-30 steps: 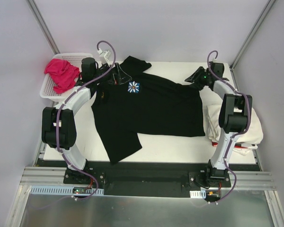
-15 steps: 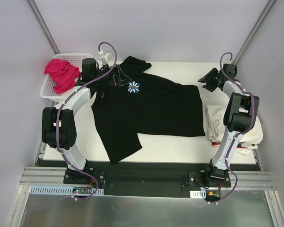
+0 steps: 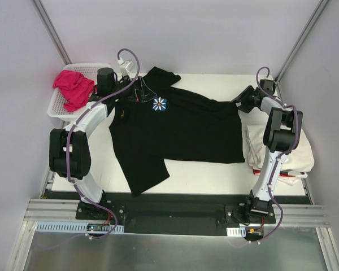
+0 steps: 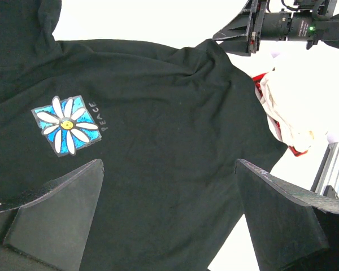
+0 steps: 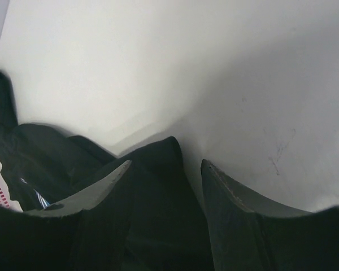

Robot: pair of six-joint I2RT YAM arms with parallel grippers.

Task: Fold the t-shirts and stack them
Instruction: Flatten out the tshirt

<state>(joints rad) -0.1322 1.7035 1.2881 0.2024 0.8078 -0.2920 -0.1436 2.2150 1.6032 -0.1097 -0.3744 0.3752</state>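
Reaching to grasp a hem corner of the black tee (image 3: 181,132) looks to us like the step in hand. It lies flat and unfolded across the middle of the desk (image 3: 214,169), with the daisy patch (image 3: 159,103) face up near the collar. One sleeve points away from the arm bases and the other trails toward them.

Left pincer (image 4: 169,169): hovers over the tee's collar end, just beside the daisy. Fingers spread wide, nothing between them.

Right pincer (image 5: 166,169): low at the tee's far hem corner, the end opposite the daisy. Fingers stand part-way apart, one on each side of the peaked black corner. We see no squeeze on the cloth, so we read it as open and not holding.

Other tees: cream-white ones (image 3: 302,151) are heaped just off the black tee's hem end, under the right arm, with a bit of red showing beneath. We cannot tell how neatly they are folded. The pink tee (image 3: 73,87) sits bunched in the white mesh basket (image 3: 57,107), off the black tee's collar end.

Our judgement: no fold has been made in the black tee yet, and the pink one is untouched, so much of the task remains.

The next move calls for the right pincer to close on that hem corner. The left pincer should come down and take a matching hold at the shoulder on the same far edge. Both could then carry that edge over toward the near one. The cloth is soft and slightly rumpled by the hem corner, so a shallow pinch may slip.
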